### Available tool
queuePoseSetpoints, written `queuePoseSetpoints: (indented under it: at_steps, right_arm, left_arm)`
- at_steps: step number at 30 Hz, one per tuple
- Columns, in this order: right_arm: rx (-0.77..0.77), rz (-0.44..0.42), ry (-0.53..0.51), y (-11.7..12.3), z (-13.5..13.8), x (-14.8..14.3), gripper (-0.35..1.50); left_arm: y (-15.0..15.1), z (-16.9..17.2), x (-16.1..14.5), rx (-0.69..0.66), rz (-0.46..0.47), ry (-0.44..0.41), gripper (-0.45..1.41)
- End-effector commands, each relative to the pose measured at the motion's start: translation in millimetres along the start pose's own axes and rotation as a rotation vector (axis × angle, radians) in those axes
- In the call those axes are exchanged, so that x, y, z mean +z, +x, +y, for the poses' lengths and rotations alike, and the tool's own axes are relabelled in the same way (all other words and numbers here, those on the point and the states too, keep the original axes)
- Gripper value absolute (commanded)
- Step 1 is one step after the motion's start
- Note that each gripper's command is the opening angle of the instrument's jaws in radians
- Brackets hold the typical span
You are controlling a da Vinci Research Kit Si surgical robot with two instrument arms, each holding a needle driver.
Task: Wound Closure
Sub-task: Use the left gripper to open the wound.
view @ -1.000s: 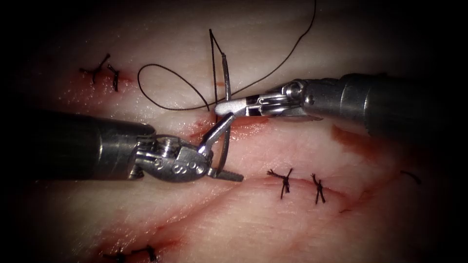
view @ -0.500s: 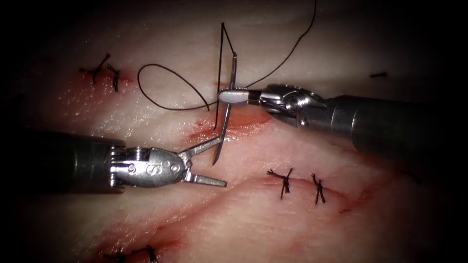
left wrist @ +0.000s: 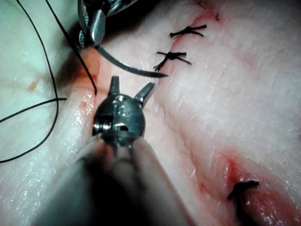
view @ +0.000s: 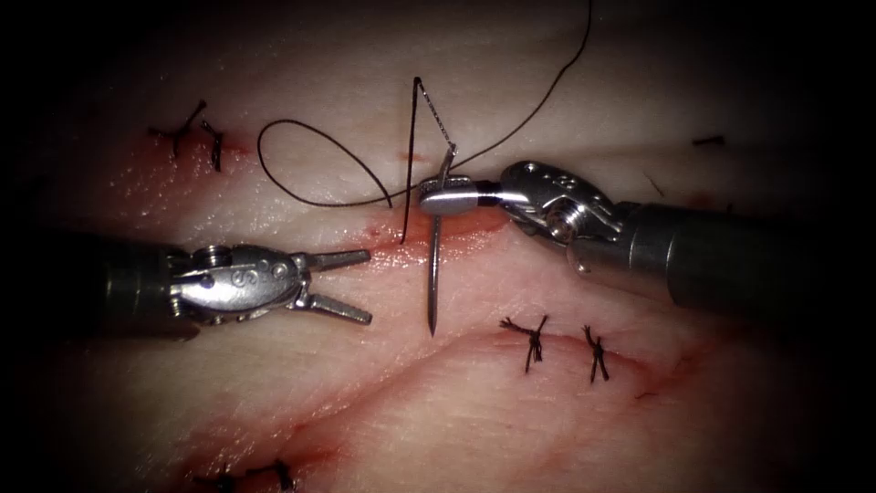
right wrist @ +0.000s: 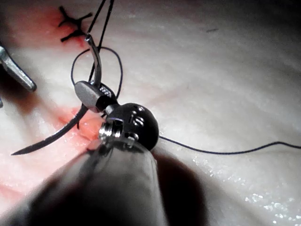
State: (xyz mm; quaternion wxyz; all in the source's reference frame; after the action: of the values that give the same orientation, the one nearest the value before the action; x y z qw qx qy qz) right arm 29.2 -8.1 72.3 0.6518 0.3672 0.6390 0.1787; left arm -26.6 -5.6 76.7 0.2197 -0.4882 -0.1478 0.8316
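Your right tool holds the needle free above the cut; your left tool holds nothing.

Endoscope view: your right tool (view: 447, 196) has its fingers clenched on the needle (view: 434, 274) near its thread end, point hanging clear of the tissue (view: 474, 411) over the cut (view: 456, 228). The thread (view: 310, 164) loops left of the cut. Your left tool (view: 342, 285), left of the cut, has its fingers released.
Left wrist view: your spread fingers (left wrist: 146, 90) sit just beside the needle's point.
Right wrist view: the fingers (right wrist: 89, 94) clamp the needle's upper curve.

Surgical training bench: sutured tissue (view: 474, 411).
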Motion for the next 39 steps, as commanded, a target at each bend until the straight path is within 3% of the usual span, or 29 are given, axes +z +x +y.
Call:
queuePoseSetpoints:
  at_steps: [1, 4, 6, 7, 18, 19, 20, 26, 35, 39]
  right_arm:
    - [-0.028, 0.001, 0.010, 0.9, 0.8, 0.7, -0.35]
    - [-0.043, 0.004, 0.010, 1.1, 0.8, 0.7, -0.35]
    - [-0.080, 0.005, -0.009, 1.5, 0.9, 0.6, -0.35]
    - [-0.090, -0.001, -0.015, 1.7, 1.0, 0.5, -0.35]
    - [-0.122, -0.004, -0.024, 2.0, 0.8, 0.8, -0.35]
    - [-0.122, -0.007, -0.025, 2.0, 0.8, 0.8, -0.35]
    - [-0.122, -0.013, -0.026, 2.0, 0.7, 0.8, -0.35]
    - [-0.124, -0.020, -0.029, 1.7, 0.6, 1.2, -0.35]
    - [-0.126, -0.032, -0.031, 1.5, 0.4, 1.7, -0.35]
    - [-0.126, -0.032, -0.031, 1.5, 0.4, 1.7, -0.35]
  left_arm:
    - [-0.6, -0.9, 1.9, 0.006, -0.021, 0.014, 0.24]
    - [-1.2, -1.4, 2.7, 0.014, -0.044, 0.026, 0.12]
    - [-2.5, -2.0, 4.1, 0.025, -0.101, 0.036, -0.16]
    - [-2.8, -2.1, 4.4, 0.012, -0.118, 0.041, -0.18]
    - [-4.3, -3.9, 5.9, -0.045, -0.169, 0.069, 0.26]
    - [-4.6, -4.3, 6.1, -0.076, -0.185, 0.085, 0.42]
    - [-4.8, -4.4, 6.1, -0.085, -0.196, 0.092, 0.47]
    - [-6.6, -5.1, 7.6, -0.078, -0.350, 0.208, 0.47]
    - [-6.9, -6.1, 8.1, -0.110, -0.347, 0.260, 0.46]
    - [-6.7, -6.4, 8.0, -0.127, -0.316, 0.244, 0.42]
